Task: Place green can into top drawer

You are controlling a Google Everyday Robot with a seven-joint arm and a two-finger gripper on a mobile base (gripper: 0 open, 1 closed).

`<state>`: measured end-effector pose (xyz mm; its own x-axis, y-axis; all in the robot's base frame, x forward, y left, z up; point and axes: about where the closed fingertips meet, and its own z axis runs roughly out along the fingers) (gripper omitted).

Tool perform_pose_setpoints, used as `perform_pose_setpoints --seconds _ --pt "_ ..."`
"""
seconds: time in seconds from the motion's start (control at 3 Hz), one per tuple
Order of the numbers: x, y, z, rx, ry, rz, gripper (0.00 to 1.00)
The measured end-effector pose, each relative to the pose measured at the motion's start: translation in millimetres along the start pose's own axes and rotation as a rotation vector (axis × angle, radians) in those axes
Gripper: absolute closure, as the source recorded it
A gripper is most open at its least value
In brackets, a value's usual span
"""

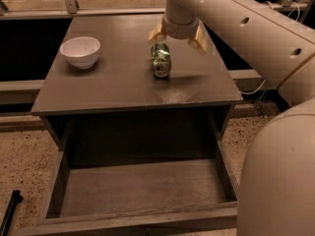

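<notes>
Green can (161,59) lies on its side on the bench (113,90), far end beneath the gripper (177,36).
Fingers (157,32) spread, grasping nothing; top drawer (142,217) open below, right front corner hidden behind the arm (280,181); white bowl (80,50) at left.

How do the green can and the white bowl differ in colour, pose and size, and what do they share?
Colour: the green can is green with silver ends; the white bowl is plain white.
Pose: the can lies on its side; the bowl stands upright.
Size: the can is narrower than the bowl.
Nearness: the open gripper hangs above the can's far end, well away from the bowl.
Both rest on the cabinet top.
</notes>
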<state>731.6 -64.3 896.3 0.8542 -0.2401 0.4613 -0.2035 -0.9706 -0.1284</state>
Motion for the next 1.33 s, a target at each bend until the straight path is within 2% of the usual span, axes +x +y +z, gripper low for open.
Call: perform_pose_setpoints --seconds 0.33,0.67,1.0,1.33 --pt "-3.6 -2.5 27.1 -0.001 -0.046 -0.015 0.00" --pt "-11.0 -9.8 45.4 0.011 -0.088 -0.032 0.19" --pt "-26.0 -21.2 51.1 0.052 -0.144 -0.051 0.43" --pt "-48.2 -34.7 41.5 0.121 -0.196 -0.068 0.65"
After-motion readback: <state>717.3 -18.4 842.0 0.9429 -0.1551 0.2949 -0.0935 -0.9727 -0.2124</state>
